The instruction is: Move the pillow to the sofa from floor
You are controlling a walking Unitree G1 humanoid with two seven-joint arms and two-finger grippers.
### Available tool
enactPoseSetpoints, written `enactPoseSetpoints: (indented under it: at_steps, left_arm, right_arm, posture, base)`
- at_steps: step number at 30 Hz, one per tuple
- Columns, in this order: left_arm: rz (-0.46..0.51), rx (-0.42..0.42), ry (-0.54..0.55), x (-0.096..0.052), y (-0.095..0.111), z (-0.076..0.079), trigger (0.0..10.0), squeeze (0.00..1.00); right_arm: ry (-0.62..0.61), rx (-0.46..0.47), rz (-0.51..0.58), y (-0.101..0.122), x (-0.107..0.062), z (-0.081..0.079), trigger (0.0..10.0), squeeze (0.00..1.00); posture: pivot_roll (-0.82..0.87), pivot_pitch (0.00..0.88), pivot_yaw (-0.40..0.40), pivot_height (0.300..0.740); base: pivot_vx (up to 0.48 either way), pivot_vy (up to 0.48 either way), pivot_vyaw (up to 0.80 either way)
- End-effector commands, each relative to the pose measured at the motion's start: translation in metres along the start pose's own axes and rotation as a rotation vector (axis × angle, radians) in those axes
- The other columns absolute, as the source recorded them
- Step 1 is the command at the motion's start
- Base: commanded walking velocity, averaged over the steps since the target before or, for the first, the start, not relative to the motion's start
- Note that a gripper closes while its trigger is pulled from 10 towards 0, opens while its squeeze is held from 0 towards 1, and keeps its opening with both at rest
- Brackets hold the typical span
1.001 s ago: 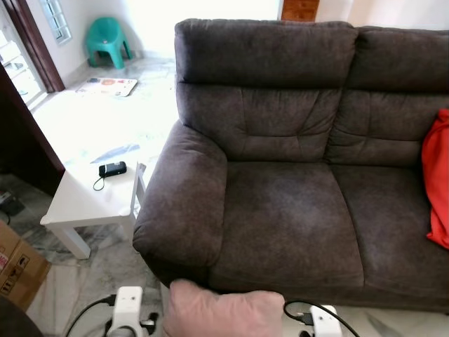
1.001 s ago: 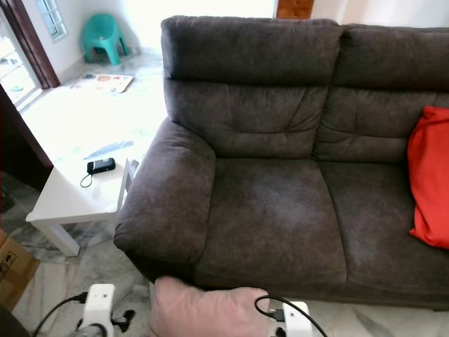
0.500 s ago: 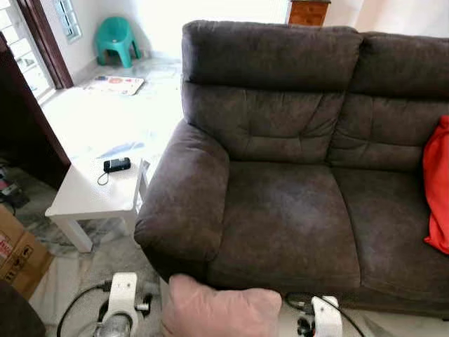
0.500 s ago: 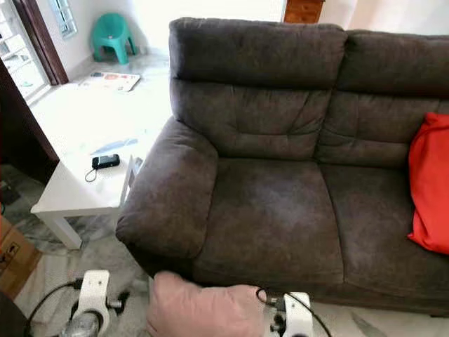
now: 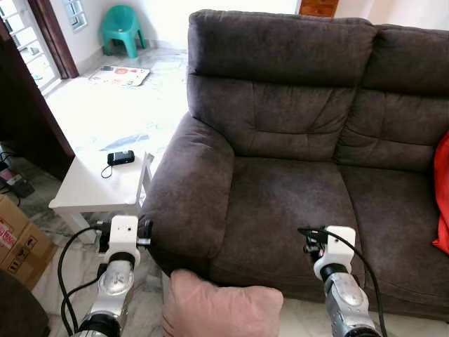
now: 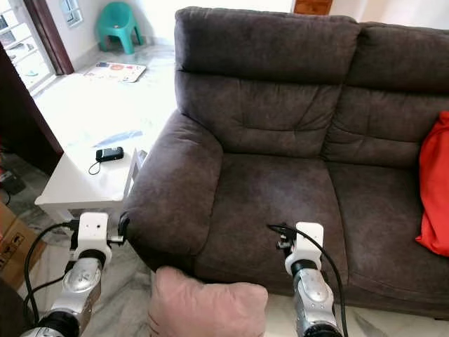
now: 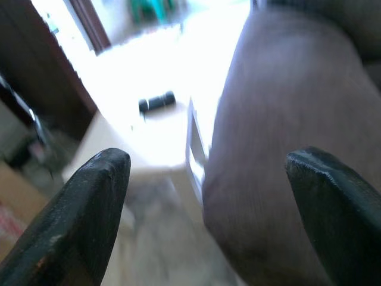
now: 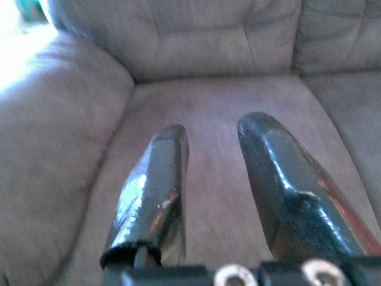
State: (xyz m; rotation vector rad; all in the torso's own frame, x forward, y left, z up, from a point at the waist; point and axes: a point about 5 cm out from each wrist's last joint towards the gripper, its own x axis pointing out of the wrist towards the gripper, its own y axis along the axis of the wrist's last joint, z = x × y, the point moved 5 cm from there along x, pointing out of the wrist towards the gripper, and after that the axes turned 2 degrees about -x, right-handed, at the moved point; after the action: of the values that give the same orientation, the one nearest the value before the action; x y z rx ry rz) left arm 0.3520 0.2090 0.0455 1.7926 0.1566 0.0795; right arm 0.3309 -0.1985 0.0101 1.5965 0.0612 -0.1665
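1. Up front, the head views show the pink pillow (image 5: 221,311) low in the frame, between the two raised arms and just in front of the dark brown sofa (image 5: 295,203); its lower part is cut off, so whether it rests on the floor or is carried cannot be told.
2. From the left wrist view, the left gripper (image 7: 214,208) has its two black fingers set wide apart, with nothing between them; past them lie the sofa's armrest (image 7: 286,131) and the white side table (image 7: 152,140) carrying a small black device (image 7: 156,102), all blurred and overexposed.
3. By contrast, the right wrist view looks onto the sofa's seat cushion (image 8: 226,119), with the right gripper (image 8: 208,140) showing a narrow gap between its fingers and holding nothing.
4. A red cushion (image 6: 435,189) sits at the sofa's far right, cut by the frame edge.
5. Both silver forearms reach forward, the left beside the armrest, the right over the seat's front edge.
6. A teal chair (image 5: 123,28) stands far back on the bright floor.
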Motion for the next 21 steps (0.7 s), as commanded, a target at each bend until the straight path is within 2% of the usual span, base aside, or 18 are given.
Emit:
enactPoseSetpoints:
  at_steps: [1,9,16,21]
  left_arm:
    - [0.136,0.003,0.014,0.006,0.033,0.003,10.0,0.0]
    - [0.236,0.021,0.026,-0.002,0.053,-0.003,10.0,0.0]
    - [0.221,-0.017,0.072,-0.006,0.05,-0.01,10.0,0.0]
    - [0.202,-0.043,0.085,-0.007,0.049,-0.012,10.0,0.0]
  right_arm:
    - [-0.025,0.015,0.127,0.023,-0.004,0.007,10.0,0.0]
    - [-0.014,-0.006,0.237,0.042,-0.017,0.005,10.0,0.0]
    - [0.025,0.003,0.277,0.057,-0.015,-0.008,10.0,0.0]
    - [0.033,-0.009,0.274,0.063,-0.011,-0.009,10.0,0.0]
  posture:
    - [0.03,0.0,-0.036,0.74]
    - [0.04,0.0,-0.036,0.74]
    - [0.05,0.0,-0.047,0.74]
    - [0.05,0.0,-0.048,0.74]
  base:
    - [0.0,0.0,0.0]
    - [0.0,0.0,0.0]
    - [0.0,0.0,0.0]
    - [0.0,0.0,0.0]
